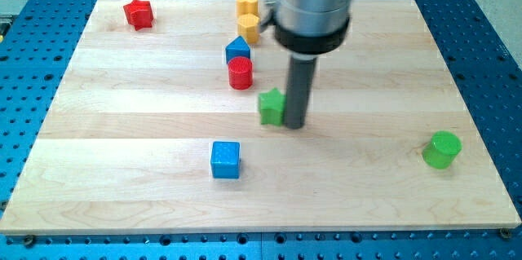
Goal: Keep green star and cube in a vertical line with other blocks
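Green star [272, 106] sits against my tip [294, 125], just on the tip's left in the camera view; there are no fingers, only the bare rod. Up-left of the star stand the red cylinder [241, 73], blue block [237, 50] and two yellow blocks [249, 26], a near-vertical file. Blue cube [226, 160] lies down-left of the star, apart. A push leftward looks needed, and the wood there is open. Red star [139, 14] and green cylinder [441, 149] lie far off the star.
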### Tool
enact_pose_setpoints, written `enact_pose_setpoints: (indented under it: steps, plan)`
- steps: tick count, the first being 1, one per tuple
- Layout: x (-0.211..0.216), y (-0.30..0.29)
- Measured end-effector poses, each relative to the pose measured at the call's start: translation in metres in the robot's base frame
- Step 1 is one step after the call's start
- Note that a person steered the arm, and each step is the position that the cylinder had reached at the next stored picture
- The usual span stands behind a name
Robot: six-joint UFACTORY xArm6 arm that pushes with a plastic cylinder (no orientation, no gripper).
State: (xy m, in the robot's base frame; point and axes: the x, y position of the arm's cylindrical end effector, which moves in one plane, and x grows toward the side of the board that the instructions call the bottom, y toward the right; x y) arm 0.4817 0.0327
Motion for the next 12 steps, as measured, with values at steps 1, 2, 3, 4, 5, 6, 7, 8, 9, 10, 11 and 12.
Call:
enact_pose_setpoints:
  steps: [1, 2, 3, 4, 5, 6, 7, 8, 9, 10, 11, 12]
  plan:
    - [0.0, -0.004]
    - [-0.007, -0.031]
    - [-0.007, -0.036]
    - [-0.007, -0.038]
    - [-0.008, -0.047]
    - [0.025, -0.009]
    - [0.08, 0.014]
    - [0.117, -0.061]
    - [0.086, -0.098]
    - [0.057, -0.097]
    - [0.042, -0.084]
    - [0.046, -0.082]
